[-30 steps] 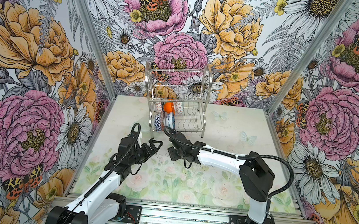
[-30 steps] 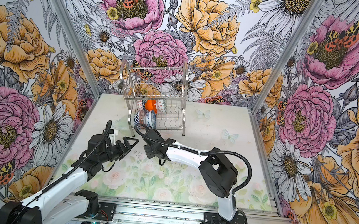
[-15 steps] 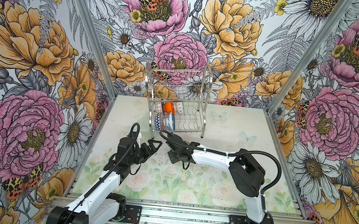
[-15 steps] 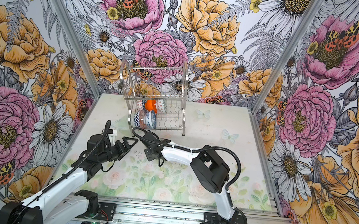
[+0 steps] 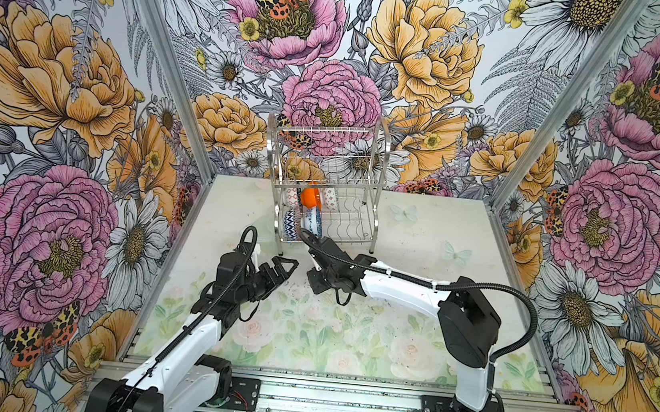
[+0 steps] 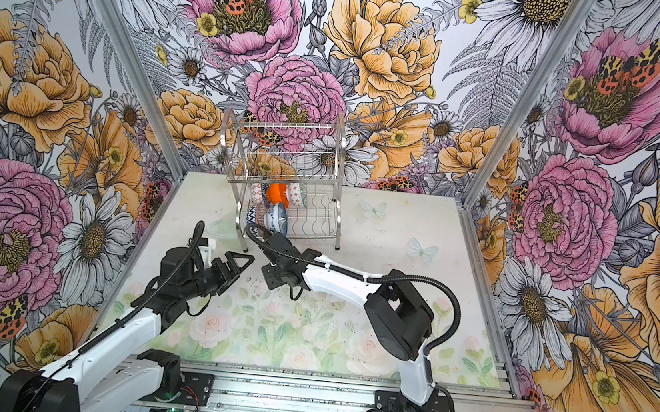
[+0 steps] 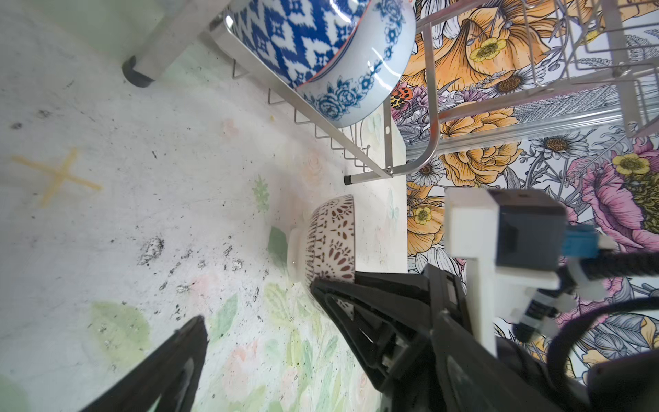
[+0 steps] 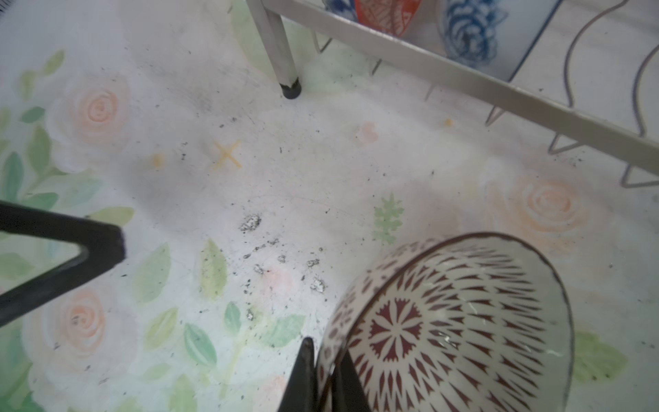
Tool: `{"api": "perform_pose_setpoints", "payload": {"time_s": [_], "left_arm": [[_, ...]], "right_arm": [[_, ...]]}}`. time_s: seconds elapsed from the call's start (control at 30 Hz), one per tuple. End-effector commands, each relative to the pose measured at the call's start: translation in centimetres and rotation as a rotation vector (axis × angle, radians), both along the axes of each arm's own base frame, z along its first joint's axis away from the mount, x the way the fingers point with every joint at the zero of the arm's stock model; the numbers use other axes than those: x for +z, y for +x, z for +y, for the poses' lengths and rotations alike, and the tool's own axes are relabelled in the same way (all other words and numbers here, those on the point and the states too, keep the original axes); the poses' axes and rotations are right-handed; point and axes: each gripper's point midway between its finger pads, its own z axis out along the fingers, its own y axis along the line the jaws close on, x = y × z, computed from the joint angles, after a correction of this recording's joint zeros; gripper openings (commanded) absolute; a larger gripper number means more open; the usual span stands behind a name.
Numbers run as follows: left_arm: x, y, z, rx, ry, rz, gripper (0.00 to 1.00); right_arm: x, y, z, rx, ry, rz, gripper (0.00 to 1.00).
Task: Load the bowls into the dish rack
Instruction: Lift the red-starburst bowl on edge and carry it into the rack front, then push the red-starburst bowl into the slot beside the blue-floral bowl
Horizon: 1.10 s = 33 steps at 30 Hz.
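A pale bowl with a dark red geometric pattern (image 8: pixel 445 328) sits low over the table in front of the dish rack (image 5: pixel 378 170). My right gripper (image 8: pixel 326 356) is shut on its rim, one finger inside and one outside. The left wrist view shows this bowl (image 7: pixel 331 239) upright with its foot at the table. In both top views my right wrist (image 5: pixel 318 279) hides it. My left gripper (image 5: pixel 286 269) stands open and empty just left of it. The rack's lower shelf holds a plain orange bowl (image 5: pixel 310 197), a navy zigzag bowl (image 7: pixel 296 35) and a blue floral bowl (image 7: pixel 356 82).
The rack's front left leg (image 8: pixel 289 82) and lower rail (image 8: pixel 410 60) stand close behind the held bowl. The rack's upper shelf (image 6: pixel 286 127) holds nothing. A yellow cross (image 8: pixel 228 155) marks the table near that leg. Flowered walls enclose the table on three sides.
My right gripper has shut on the bowl's rim, and the right arm's elbow has shifted. My left arm has stayed where it was, open.
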Motion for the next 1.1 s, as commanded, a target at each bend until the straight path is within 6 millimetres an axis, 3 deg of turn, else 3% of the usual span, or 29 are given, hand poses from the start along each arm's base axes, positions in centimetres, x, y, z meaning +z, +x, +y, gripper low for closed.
{"api": "perform_pose_setpoints", "payload": {"time_s": [0.0, 0.23, 0.4, 0.6, 1.07], "left_arm": [[0.3, 0.0, 0.0, -0.006, -0.009, -0.017, 0.99], [0.7, 0.1, -0.5, -0.025, -0.014, -0.037, 0.99], [1.6, 0.1, -1.5, -0.06, -0.005, -0.075, 0.99], [1.9, 0.6, -2.3, -0.079, 0.005, -0.086, 0.99], [1.3, 1.4, -3.4, -0.109, 0.022, -0.081, 0.99]], "right_arm": [[8.4, 1.4, 0.0, 0.011, 0.26, -0.067, 0.0], [13.9, 3.9, -2.7, 0.037, 0.565, -0.107, 0.0], [15.8, 6.2, -4.6, 0.025, 0.737, -0.119, 0.0], [16.8, 7.7, -4.2, 0.055, 0.811, -0.145, 0.0], [15.2, 11.5, -2.6, 0.043, 0.934, -0.122, 0.0]]}}
